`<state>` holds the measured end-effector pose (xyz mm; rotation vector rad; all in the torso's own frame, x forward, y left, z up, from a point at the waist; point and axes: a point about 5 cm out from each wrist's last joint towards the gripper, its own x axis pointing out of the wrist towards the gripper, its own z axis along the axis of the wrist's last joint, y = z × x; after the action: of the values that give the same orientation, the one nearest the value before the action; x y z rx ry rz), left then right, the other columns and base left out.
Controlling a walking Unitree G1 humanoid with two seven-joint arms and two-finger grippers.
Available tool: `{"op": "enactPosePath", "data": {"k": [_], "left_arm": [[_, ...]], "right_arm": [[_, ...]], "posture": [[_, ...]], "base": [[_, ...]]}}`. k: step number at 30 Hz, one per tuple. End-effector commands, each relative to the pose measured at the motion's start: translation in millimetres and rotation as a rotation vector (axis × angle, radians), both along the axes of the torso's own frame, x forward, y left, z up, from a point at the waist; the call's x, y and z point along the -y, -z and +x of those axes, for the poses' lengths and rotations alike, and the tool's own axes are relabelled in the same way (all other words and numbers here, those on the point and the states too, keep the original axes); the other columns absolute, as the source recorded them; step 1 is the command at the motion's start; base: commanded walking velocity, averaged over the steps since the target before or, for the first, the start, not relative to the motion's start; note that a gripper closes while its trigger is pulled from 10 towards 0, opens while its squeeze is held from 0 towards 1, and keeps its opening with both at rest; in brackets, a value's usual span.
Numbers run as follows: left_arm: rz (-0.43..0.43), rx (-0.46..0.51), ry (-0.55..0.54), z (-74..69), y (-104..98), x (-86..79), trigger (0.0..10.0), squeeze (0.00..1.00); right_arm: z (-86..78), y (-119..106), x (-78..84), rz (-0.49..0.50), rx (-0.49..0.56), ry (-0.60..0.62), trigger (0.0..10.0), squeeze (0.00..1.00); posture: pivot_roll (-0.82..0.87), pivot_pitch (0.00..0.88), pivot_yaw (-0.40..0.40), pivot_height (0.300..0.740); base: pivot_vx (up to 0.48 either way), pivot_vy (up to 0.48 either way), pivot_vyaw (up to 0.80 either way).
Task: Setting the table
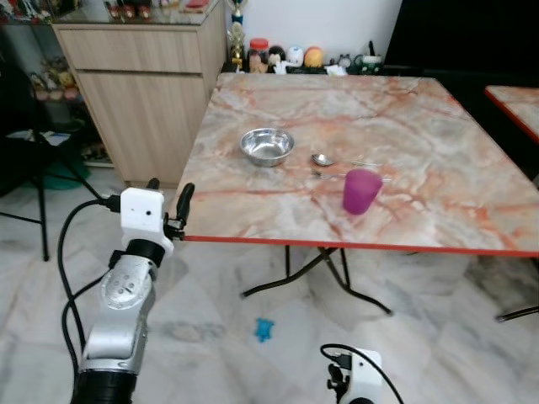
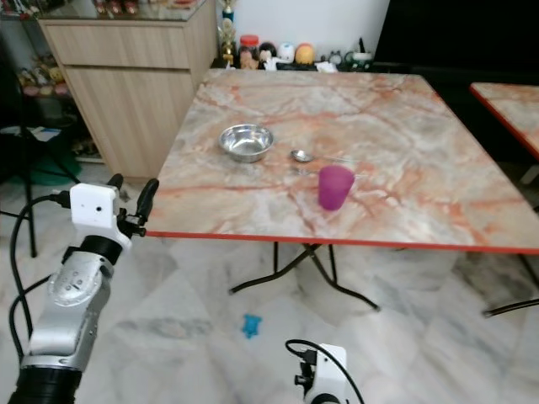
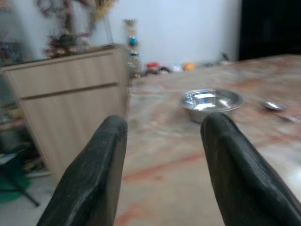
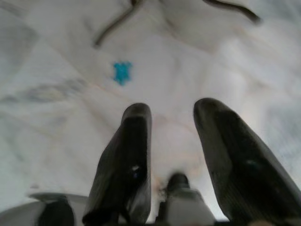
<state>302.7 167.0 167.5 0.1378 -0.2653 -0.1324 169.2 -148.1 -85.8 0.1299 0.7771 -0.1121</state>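
While unlabelled, purple cup [image 1: 361, 190] beside spoon [image 1: 323, 159]

You see table [image 1: 421, 126] orange-veined marble, red-edged; on it purple cup [image 1: 361, 191], silver bowl [image 1: 267, 146]; blue scrap [image 1: 264, 329] on floor beneath.

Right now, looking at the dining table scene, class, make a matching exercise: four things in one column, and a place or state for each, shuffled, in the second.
Things:
1. steel bowl
2. purple cup
3. spoon
4. blue scrap

Places or states:
A. on the floor under the table
B. empty, nearest the wooden cabinet
C. lying flat between the other two table items
D. upright, nearest the table's red front edge

Pairs: 1-B, 2-D, 3-C, 4-A
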Motion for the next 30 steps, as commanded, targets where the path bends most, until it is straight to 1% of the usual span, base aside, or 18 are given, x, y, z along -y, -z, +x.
{"op": "enactPosePath", "data": {"k": [1, 3, 4, 7, 13, 16, 18, 25, 30], "left_arm": [[-0.01, -0.001, 0.016, 0.3, -2, 0.0, 10.0, 0.0], [-0.024, -0.018, 0.026, 0.3, 0, 1.0, 10.0, 0.0], [-0.046, -0.032, 0.049, -0.1, 2, 3.4, 10.0, 0.0], [-0.057, -0.023, 0.074, -1.5, 1, 6.7, 10.0, 0.0], [-0.061, -0.03, 0.086, -1.7, 2, 10.6, 10.0, 0.0], [-0.064, -0.032, 0.09, -1.8, 2, 10.4, 10.0, 0.0], [-0.068, -0.03, 0.08, -1.1, 1, 8.2, 10.0, 0.0], [-0.069, -0.039, 0.066, -0.8, 3, 5.4, 10.0, 0.0], [-0.065, -0.041, 0.058, -0.6, 3, 4.0, 10.0, 0.0]], "right_arm": [[-1.2, 1, 0.2, -0.003, -0.008, 0.005, 10.0, 0.0], [-1.2, 1, 0.1, -0.004, -0.008, 0.005, 10.0, 0.0], [-1.3, 1, 0.2, -0.004, -0.008, 0.005, 10.0, 0.0], [-1.8, 1, 0.3, -0.005, -0.008, 0.005, 10.0, 0.0], [-3.4, 1, 0.7, -0.006, -0.009, 0.002, 10.0, 0.0], [-3.7, 2, 1.1, -0.007, -0.01, 0.002, 10.0, 0.0], [-8.5, 3, 6.5, -0.01, -0.009, 0.004, 10.0, 0.0], [-11.7, 4, 10.7, -0.016, -0.009, 0.0, 10.0, 0.0], [-13.8, 4, 12.3, -0.014, -0.015, 0.001, 10.0, 0.0]], "posture": [[0.14, 0.0, -0.031, 0.74], [0.15, 0.0, -0.031, 0.74], [0.15, 0.0, -0.031, 0.74], [0.15, 0.0, -0.032, 0.74], [0.15, 0.0, -0.033, 0.74], [0.15, 0.0, -0.033, 0.74], [0.15, 0.0, -0.034, 0.74], [0.15, 0.0, -0.036, 0.74], [0.15, 0.0, -0.037, 0.74]], "base": [[0.0, 0.0, 0.0], [0.0, 0.0, 0.0], [0.0, 0.0, 0.0], [0.0, 0.0, 0.0], [0.0, 0.0, 0.0], [0.0, 0.0, 0.0], [0.0, 0.0, 0.0], [0.0, 0.0, 0.0], [0.241, 0.0, 0.0]]}}
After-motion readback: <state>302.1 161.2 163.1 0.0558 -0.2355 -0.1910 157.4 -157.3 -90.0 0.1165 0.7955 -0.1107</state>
